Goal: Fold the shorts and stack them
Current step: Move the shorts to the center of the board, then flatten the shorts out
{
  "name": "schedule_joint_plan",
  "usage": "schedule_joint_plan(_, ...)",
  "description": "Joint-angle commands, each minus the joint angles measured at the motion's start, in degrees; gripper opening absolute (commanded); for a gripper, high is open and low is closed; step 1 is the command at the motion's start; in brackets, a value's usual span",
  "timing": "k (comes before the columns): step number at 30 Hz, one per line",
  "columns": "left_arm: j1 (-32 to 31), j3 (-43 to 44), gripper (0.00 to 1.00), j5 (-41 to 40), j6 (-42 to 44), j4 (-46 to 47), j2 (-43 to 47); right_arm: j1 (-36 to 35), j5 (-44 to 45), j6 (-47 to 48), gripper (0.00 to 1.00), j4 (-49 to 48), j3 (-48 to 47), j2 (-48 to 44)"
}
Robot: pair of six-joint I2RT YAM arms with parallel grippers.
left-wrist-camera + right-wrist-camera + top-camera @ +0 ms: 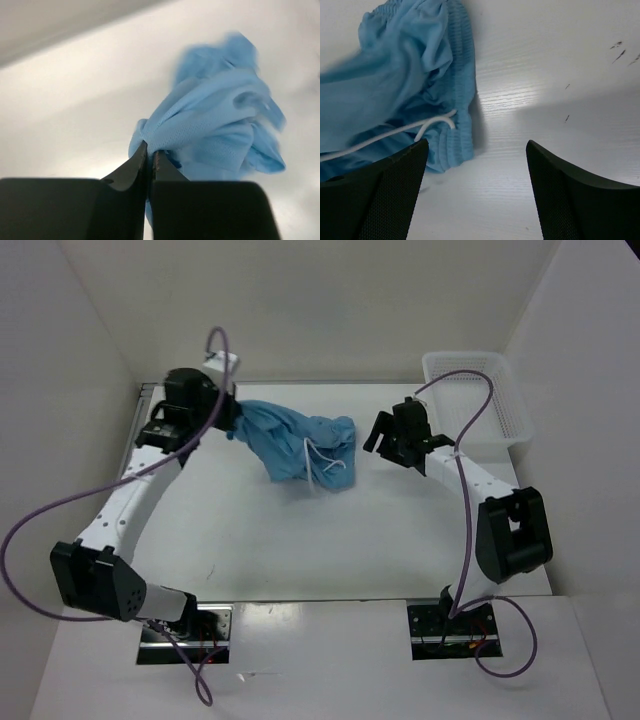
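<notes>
The left gripper (pixel 230 418) (pixel 150 151) has its fingers pressed together on a bunch of the shorts (pixel 298 445) (pixel 220 115) (pixel 400 70), pinching the fabric at its left end. From there the single sky-blue pair stretches rightward across the far half of the table (pixel 300 540). Its long axis runs left to right and slants a little toward the near side. The gathered waistband end points at the right gripper (pixel 385 437) (pixel 476 145). One thin white drawstring (pixel 316 462) (pixel 395 134) loops out there. The right gripper hangs just beside that end, fingers spread wide, touching nothing. One white mesh basket (pixel 470 365) sits in the far right corner.
</notes>
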State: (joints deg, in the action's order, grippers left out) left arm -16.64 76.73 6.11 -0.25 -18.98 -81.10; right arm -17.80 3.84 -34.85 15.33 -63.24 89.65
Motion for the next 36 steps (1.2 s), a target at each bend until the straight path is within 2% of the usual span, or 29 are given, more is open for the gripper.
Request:
schedule_joint_plan(1, 7.83, 0.7, 0.08, 6.28, 0.25, -1.95, 1.39, -0.22, -3.29, 1.19, 0.83, -2.68, -4.16, 3.07)
schedule_joint_plan(3, 14.14, 0.7, 0.24, 10.22, 0.25, -0.62, -0.89, -0.22, -4.8, 1.88, 0.83, -3.29, -6.53, 5.62)
schedule_joint_plan(5, 16.55, -1.05, 0.35, 14.26, 0.25, -0.62, -2.21, -1.69, -6.29, 3.47, 0.87, -3.29, -9.52, 7.38)
schedule_joint_plan(6, 17.08, -2.01, 0.48, 14.28, 0.25, -0.62, -2.22, -2.49, -6.3, 4.87, 0.87, -2.51, -10.66, 9.13)
schedule_joint_plan(8, 18.48, -3.77, 0.52, 13.76, 0.25, -1.14, -2.75, -5.21, -6.91, 6.19, 0.89, -1.97, -13.47, 10.89)
schedule_joint_plan(9, 19.79, -5.0, 0.61, 13.75, 0.25, -1.93, -2.75, -6.09, -6.91, 6.72, 0.9, -1.36, -14.01, 12.47)
schedule_joint_plan(13, 22.26, -7.99, 0.8, 12.35, 0.25, -2.98, -2.75, -8.56, -9.45, 4.37, 0.92, -1.36, -13.23, 15.9)
schedule_joint_plan(17, 21.74, -11.15, 0.86, 11.04, 0.25, -4.22, -2.22, -11.2, -13.32, 2.07, 0.92, -1.89, -13.83, 21.7)
schedule_joint_plan(22, 19.98, -15.64, 0.9, 4.7, 0.25, -2.99, -2.22, -13.75, -17.45, 0.14, 0.91, -2.67, -16.74, 27.86)
schedule_joint_plan(24, 19.98, -17.65, 0.92, 4.7, 0.25, -1.24, -2.22, -14.28, -17.46, -0.66, 0.83, -3.9, -15.95, 27.86)
schedule_joint_plan(25, 19.98, -18.28, 0.93, 4.7, 0.25, -0.71, -2.22, -14.28, -18.07, -1.18, 0.69, -4.43, -15.34, 27.86)
schedule_joint_plan(28, 19.46, -19.34, 0.93, 4.09, 0.25, 0.61, -2.22, -14.28, -19.56, -1.18, 0.38, -4.96, -15.33, 28.39)
schedule_joint_plan(29, 19.46, -20.03, 0.94, 4.09, 0.25, 0.61, -2.22, -14.28, -20.35, -1.18, 0.17, -4.96, -15.33, 28.91)
schedule_joint_plan(30, 19.46, -20.04, 0.94, 4.09, 0.25, 0.61, -2.22, -14.28, -20.36, -1.18, 0.06, -4.96, -14.64, 28.92)
schedule_joint_plan(31, 19.46, -20.04, 0.94, 4.09, 0.25, 0.61, -2.22, -14.28, -20.36, -1.18, 0.0, -4.96, -14.63, 28.92)
schedule_joint_plan(34, 19.46, -20.04, 0.94, 4.09, 0.25, 1.14, -1.69, -14.28, -19.66, -0.57, 0.0, -4.96, -11.12, 25.59)
schedule_joint_plan(36, 18.84, -18.47, 0.94, 4.09, 0.25, 0.53, -1.69, -14.28, -18.78, 1.96, 0.0, -1.64, -8.66, 21.64)
